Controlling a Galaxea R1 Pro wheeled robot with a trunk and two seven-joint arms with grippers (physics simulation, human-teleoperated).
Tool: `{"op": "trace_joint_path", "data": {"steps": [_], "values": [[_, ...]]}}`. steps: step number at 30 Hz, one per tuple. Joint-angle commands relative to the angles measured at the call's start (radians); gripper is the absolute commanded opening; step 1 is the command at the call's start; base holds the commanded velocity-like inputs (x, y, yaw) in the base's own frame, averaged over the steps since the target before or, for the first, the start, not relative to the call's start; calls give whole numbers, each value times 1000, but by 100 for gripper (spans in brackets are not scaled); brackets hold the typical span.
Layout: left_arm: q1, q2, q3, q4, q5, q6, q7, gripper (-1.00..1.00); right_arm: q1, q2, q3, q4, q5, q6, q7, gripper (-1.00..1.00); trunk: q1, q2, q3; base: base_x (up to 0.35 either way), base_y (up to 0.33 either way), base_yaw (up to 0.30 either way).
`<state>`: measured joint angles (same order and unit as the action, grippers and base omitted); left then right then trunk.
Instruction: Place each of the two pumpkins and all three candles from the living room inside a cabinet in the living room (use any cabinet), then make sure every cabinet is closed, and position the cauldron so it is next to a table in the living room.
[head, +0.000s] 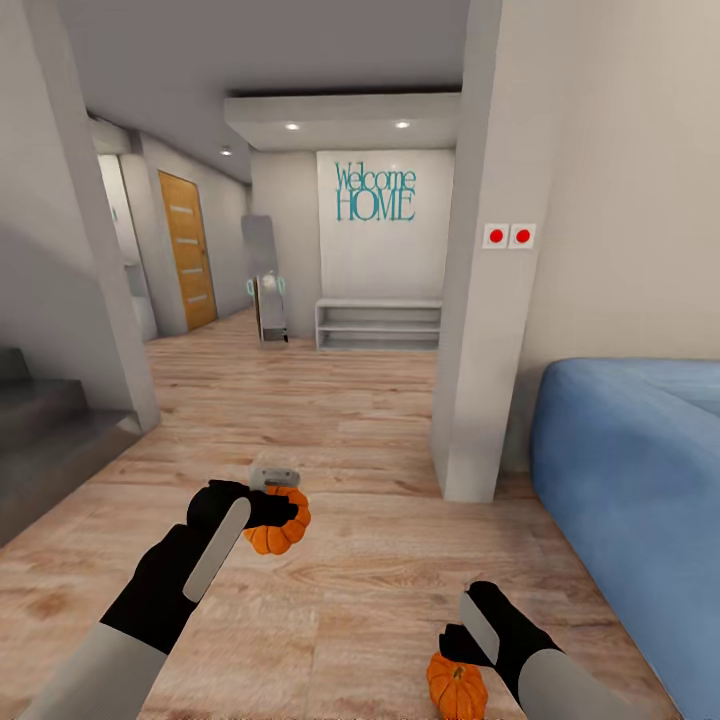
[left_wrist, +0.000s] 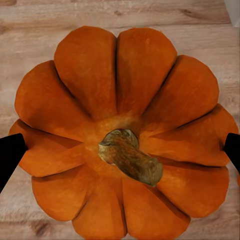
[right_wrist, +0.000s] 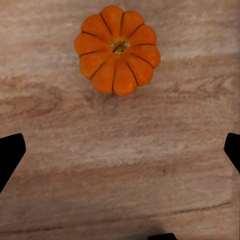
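At the far left a grey stair (head: 45, 430) rises beside a wall, and further down the hall stands an orange door (head: 188, 250). The left pincer (head: 285, 510) hangs over the wooden floor (head: 350, 600) with a pumpkin (head: 277, 528) between its fingers; in the left wrist view that pumpkin (left_wrist: 120, 135) sits stem-up between the two black fingertips (left_wrist: 10, 155), which stand at its sides, so the pincer is closed on it. Just behind it is a small grey part of the pincer. At the end of the hall a low white shelf unit (head: 378, 324) with bare shelves stands under the blue "Welcome HOME" lettering (head: 375, 192). To the right of that, two red buttons (head: 508, 236) sit on a pillar. The right pincer (head: 460, 625) is open, its fingers wide apart, above the second pumpkin (head: 456, 688), which rests on the floor; in the right wrist view this pumpkin (right_wrist: 117, 49) lies well clear of the fingertips (right_wrist: 10, 155). A blue sofa (head: 640, 480) stands at the far right.
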<state>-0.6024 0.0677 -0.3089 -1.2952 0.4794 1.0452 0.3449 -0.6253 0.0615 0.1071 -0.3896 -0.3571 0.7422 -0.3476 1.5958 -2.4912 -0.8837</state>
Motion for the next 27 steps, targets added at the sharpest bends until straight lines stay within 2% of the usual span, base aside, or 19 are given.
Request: {"op": "trace_joint_path", "data": {"steps": [1, 11, 27], "values": [[-1, 1, -2, -1, 8, 2, 11, -100, 0, -1, 7, -1, -10, 3, -8, 100, 4, -8, -4, 0, 0, 0], [-1, 1, -2, -1, 8, 2, 11, -100, 0, -1, 5, 1, -9, -54, -6, 100, 9, -11, -43, 0, 0, 0], [-1, 1, -4, -1, 8, 2, 11, -100, 0, 2, 8, 1, -10, -60, -2, 100, 16, -15, -105, 0, 0, 0]]}}
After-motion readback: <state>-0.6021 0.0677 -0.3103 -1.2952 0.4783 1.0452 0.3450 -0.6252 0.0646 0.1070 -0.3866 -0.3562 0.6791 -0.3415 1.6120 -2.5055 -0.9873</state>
